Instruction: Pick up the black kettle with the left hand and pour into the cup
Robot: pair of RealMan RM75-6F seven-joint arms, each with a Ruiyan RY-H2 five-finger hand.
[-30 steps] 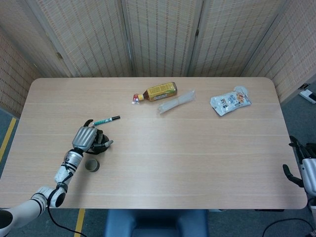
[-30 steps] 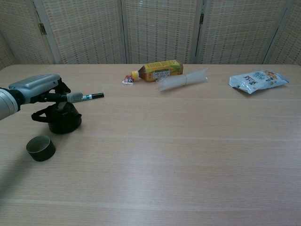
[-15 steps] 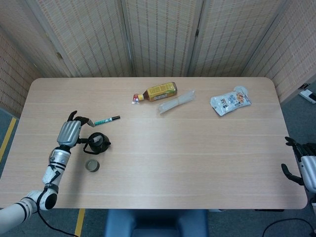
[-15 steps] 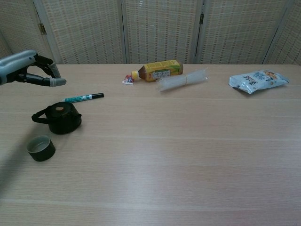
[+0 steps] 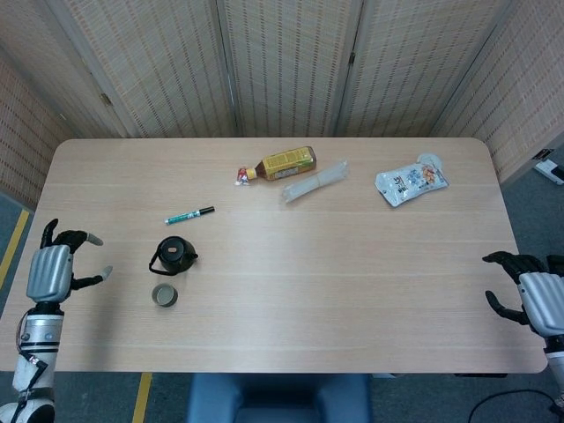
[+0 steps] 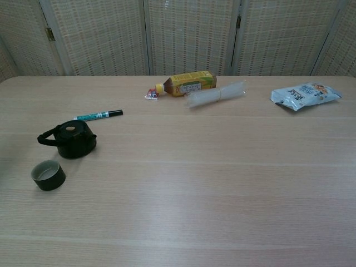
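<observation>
My left hand (image 5: 55, 269) hangs at the left edge of the surface (image 5: 352, 291), well apart from the black kettle (image 5: 174, 256). Its fingers (image 5: 77, 238) are spread and it holds nothing. My right hand (image 5: 529, 295) sits at the far right edge, fingers apart and curved, also released and holding nothing. Neither hand shows in the chest view.

The black kettle stands upright on the left part of the surface, its lid on and its loop handle pointing toward the left. The cup (image 5: 164, 295), a small dark open-topped one, stands upright just in front of the kettle, near it but not touching. From the chest view I see the same pair: kettle (image 6: 71, 139) behind, cup (image 6: 48, 174) a little nearer to me and further left.

A green-and-black marker (image 5: 189, 215) lies flat just behind the kettle, apart from it. Further back, near the middle of the surface, a yellow-labelled bottle (image 5: 280, 164) lies on its side with a small red-and-white wrapper (image 5: 241, 176) at its cap end. Beside the bottle lies a clear plastic roll (image 5: 315, 181), angled. To the right of that, a white snack bag (image 5: 411, 180) lies flat. Woven screens (image 5: 282, 62) stand behind the surface.
</observation>
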